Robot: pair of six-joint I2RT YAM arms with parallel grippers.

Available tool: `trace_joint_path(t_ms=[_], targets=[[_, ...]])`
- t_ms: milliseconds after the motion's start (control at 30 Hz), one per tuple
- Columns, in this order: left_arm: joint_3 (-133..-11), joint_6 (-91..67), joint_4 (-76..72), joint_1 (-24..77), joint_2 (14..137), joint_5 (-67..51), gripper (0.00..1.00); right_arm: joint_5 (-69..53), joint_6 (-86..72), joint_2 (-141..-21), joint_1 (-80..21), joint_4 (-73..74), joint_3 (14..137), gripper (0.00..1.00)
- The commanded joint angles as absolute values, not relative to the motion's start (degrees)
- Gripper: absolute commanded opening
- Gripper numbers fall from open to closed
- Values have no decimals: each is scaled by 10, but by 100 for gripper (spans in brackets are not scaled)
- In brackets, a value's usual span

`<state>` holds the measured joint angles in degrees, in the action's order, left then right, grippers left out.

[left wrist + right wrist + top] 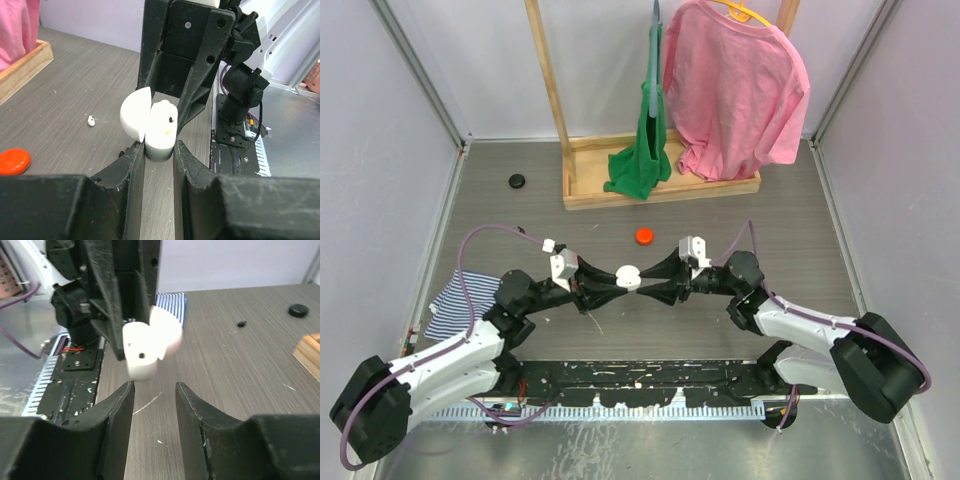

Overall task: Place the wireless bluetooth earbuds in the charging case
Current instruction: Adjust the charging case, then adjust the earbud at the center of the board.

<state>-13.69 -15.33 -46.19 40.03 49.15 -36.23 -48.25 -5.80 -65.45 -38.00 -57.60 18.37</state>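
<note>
The white charging case (628, 277) is held above the table with its lid swung open. My left gripper (159, 150) is shut on the case body (160, 135), and the lid (135, 112) hangs toward the back of the table. A white rounded shape, apparently an earbud (165, 111), sits in the case top. A loose white earbud (91, 120) lies on the table beyond the case. My right gripper (154, 387) is open and empty, its tips just short of the case (141, 360). The two grippers face each other (665, 283).
A red cap (643, 236) lies just behind the grippers, and a black cap (517, 181) at the back left. A wooden rack (620, 190) holds a pink shirt (740, 90) and a green cloth (645, 150). A striped cloth (455, 300) lies by the left arm.
</note>
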Motion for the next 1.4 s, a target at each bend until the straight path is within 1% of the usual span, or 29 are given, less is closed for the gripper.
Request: trace_joint_path(t_ms=[0,167,267,400,467,533,733,1000,1367], targets=[[-140,-115,-454,399,457,-348,6,-402,-23,-605,-375,-477,203,46],[-138,-87,-420,399,434,-339,6,-277,10,-568,-373,-299,240,49],[-133,-83,-419,399,423,-327,5,-190,14,-575,-370,-203,272,50],[-130,-76,-407,399,411,-308,0,-77,4,-616,-360,-116,316,52],[-131,-76,-403,399,408,-304,0,-28,3,-646,-355,-87,338,52],[-131,-75,-400,399,405,-301,0,-5,4,-677,-343,-64,360,53],[-131,-75,-392,399,396,-293,0,-28,-13,-774,-278,-41,409,55],[-134,-78,-385,399,394,-290,0,-109,-56,-870,-192,-23,463,57],[-137,-83,-383,399,399,-287,3,-159,-79,-909,-164,7,459,61]])
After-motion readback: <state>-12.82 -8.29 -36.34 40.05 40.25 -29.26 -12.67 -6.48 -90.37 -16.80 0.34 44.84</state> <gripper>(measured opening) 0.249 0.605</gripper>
